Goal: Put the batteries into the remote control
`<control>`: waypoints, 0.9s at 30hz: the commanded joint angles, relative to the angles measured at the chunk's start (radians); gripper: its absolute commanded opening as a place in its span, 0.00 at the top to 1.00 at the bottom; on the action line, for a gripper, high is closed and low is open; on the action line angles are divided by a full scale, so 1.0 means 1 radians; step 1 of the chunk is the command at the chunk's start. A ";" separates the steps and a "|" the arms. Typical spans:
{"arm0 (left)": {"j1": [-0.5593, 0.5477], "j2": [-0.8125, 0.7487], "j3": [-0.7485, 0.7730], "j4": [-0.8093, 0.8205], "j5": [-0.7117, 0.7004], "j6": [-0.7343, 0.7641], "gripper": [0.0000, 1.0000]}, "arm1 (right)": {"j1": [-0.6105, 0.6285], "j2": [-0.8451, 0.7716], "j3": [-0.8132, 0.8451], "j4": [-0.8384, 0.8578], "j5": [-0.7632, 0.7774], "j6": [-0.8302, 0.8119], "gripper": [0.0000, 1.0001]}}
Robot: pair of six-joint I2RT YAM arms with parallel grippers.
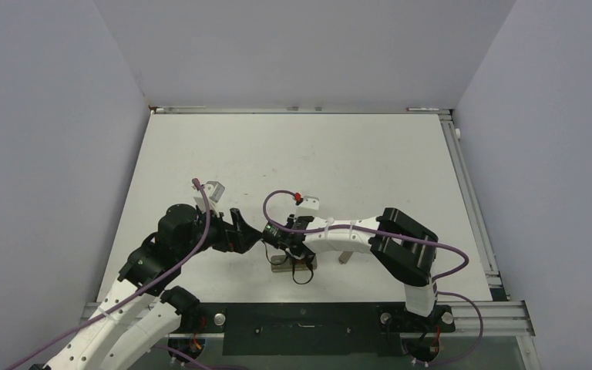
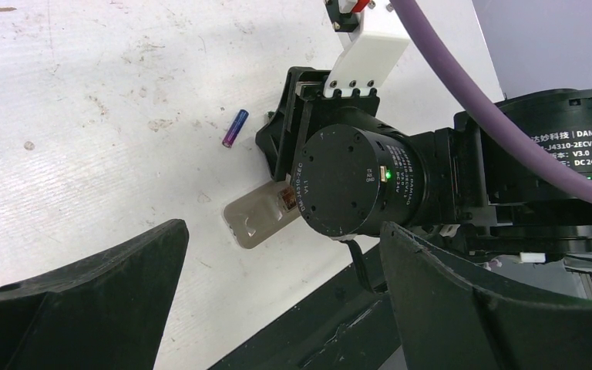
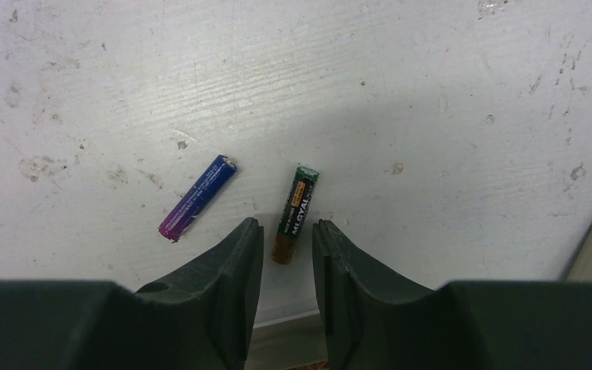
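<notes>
The remote control (image 2: 258,218) lies back-up, greyish-beige, near the table's front edge (image 1: 281,260), partly under my right wrist. Two batteries lie on the table just beyond it: a purple-blue one (image 3: 197,198) (image 2: 236,128) and a green-and-gold one (image 3: 296,210). My right gripper (image 3: 287,231) is low over the table with its jaws narrowly apart. The gold end of the green-and-gold battery lies between the fingertips, with a small gap on each side. My left gripper (image 2: 281,227) hovers wide open and empty to the left, facing the remote.
A small beige piece (image 1: 344,257) lies right of the remote. A white block with a red part (image 1: 307,202) and a pale bracket (image 1: 214,190) sit on my wrists. The black front rail (image 1: 301,327) runs close in front of the remote.
</notes>
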 commanded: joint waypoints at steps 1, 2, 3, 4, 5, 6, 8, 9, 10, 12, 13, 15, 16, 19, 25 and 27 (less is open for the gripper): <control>-0.004 -0.006 0.003 0.047 -0.012 0.014 0.07 | 0.009 0.026 0.018 -0.009 0.009 0.009 0.70; -0.004 -0.006 0.003 0.046 -0.012 0.013 0.07 | 0.009 0.029 0.019 -0.009 0.007 0.008 0.71; -0.004 -0.007 0.003 0.047 -0.013 0.013 0.07 | 0.009 0.033 0.021 -0.009 0.005 0.006 0.71; -0.004 -0.006 0.003 0.046 -0.014 0.012 0.07 | 0.009 0.035 0.021 -0.009 0.004 0.007 0.72; -0.004 -0.006 0.002 0.046 -0.014 0.012 0.07 | 0.009 0.037 0.020 -0.012 0.002 0.006 0.73; -0.004 -0.005 0.002 0.046 -0.013 0.012 0.07 | 0.009 0.037 0.018 -0.011 0.002 0.007 0.74; -0.004 -0.004 0.002 0.048 -0.014 0.013 0.07 | 0.009 0.036 0.013 -0.011 -0.002 0.006 0.76; -0.003 -0.005 0.002 0.048 -0.014 0.012 0.07 | 0.009 0.037 0.013 -0.012 -0.002 0.006 0.77; -0.003 -0.005 0.002 0.048 -0.014 0.012 0.07 | 0.009 0.036 0.013 -0.012 -0.003 0.003 0.78; -0.002 -0.004 0.000 0.048 -0.014 0.011 0.07 | 0.009 0.037 0.013 -0.013 -0.004 -0.006 0.81; -0.002 -0.004 0.001 0.047 -0.014 0.011 0.07 | 0.010 0.039 0.013 -0.013 -0.007 -0.009 0.82; -0.002 -0.002 0.001 0.048 -0.014 0.011 0.07 | 0.012 0.041 0.014 -0.011 -0.010 -0.024 0.87; -0.001 -0.001 0.000 0.048 -0.014 0.011 0.07 | 0.012 0.041 0.015 -0.011 -0.013 -0.032 0.89; 0.000 0.003 0.000 0.047 -0.014 0.009 0.07 | 0.013 0.036 0.018 -0.003 -0.021 -0.065 0.91; 0.006 0.016 0.002 0.046 -0.017 0.007 0.07 | 0.011 -0.009 -0.010 0.064 -0.042 -0.183 0.91; 0.010 0.022 0.001 0.046 -0.016 0.008 0.07 | 0.012 -0.033 -0.028 0.099 -0.055 -0.234 0.91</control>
